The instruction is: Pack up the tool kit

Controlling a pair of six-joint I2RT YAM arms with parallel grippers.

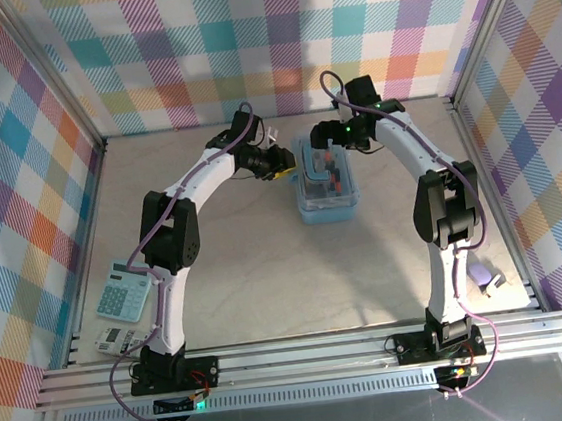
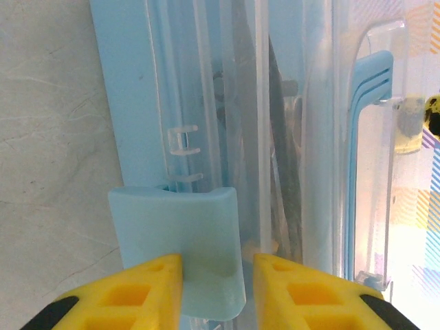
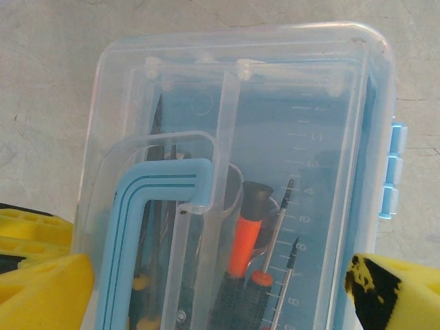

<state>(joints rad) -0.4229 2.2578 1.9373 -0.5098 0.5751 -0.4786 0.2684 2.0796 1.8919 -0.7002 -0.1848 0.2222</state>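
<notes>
Bright, even light, soft shadows, glare on close-up plastic

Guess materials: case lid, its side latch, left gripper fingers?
Lid: clear, glossy hard plastic by the look; screwdrivers show through it. Side latch: opaque light blue plastic, smooth with a soft sheen. Fingers of the left gripper: yellow plastic, matte, with square recessed pockets; moulded or printed, cannot tell.

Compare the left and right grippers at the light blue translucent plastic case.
The left gripper, fingers close together, is at the case's blue side latch; the right gripper, fingers wide, flanks the clear lid. The left gripper faces the case's long side, the right gripper its end. Both are open.
</notes>
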